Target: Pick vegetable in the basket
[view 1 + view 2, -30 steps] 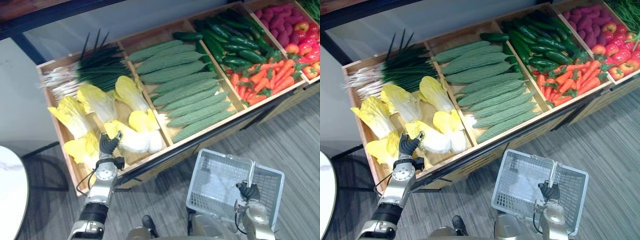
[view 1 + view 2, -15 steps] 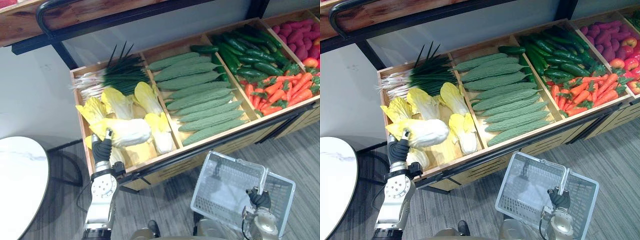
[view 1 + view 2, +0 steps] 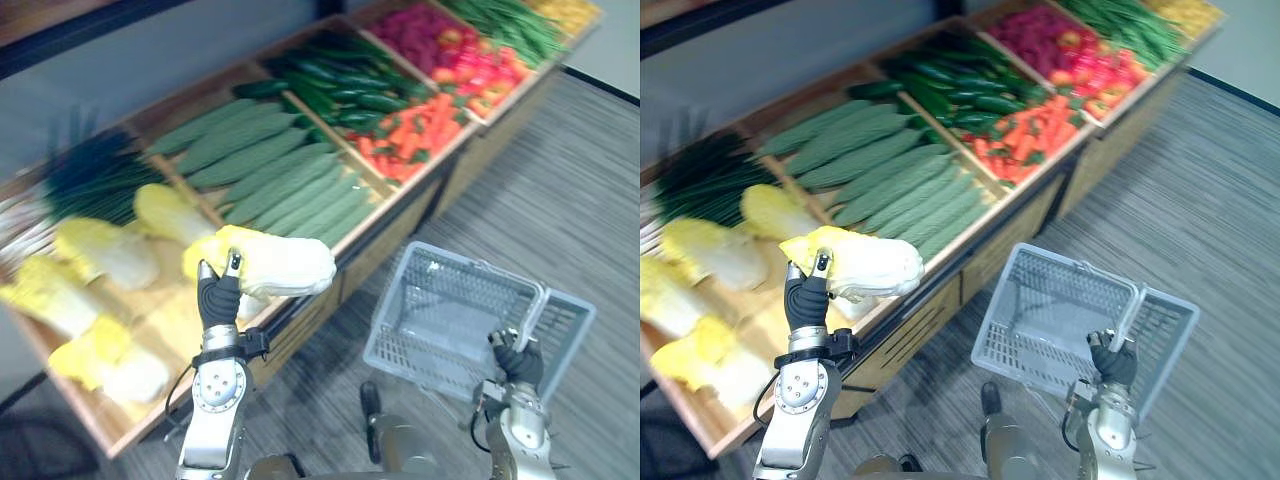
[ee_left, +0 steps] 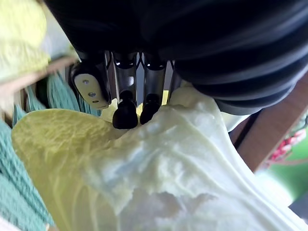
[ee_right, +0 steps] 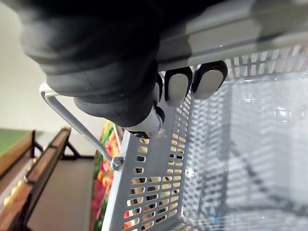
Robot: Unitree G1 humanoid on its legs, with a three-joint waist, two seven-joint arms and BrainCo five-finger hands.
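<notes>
The left hand (image 3: 219,298), curled round the napa cabbage (image 3: 287,267), has lifted it off the stand (image 3: 472,158); the right hand (image 3: 517,360) clasps the waiting basket (image 3: 425,335).

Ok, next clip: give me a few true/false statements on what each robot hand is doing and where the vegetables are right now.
1. The left robot hand holds a cabbage up above the display. True.
2. The cabbage lies inside the basket. False: the basket holds nothing, and the cabbage is in the left robot hand, over the display's front edge.
3. The right robot hand is shut on the basket's handle. True.
4. The carrots lie in the section right beside the cabbages. False: the bumpy green gourds lie between them.
</notes>
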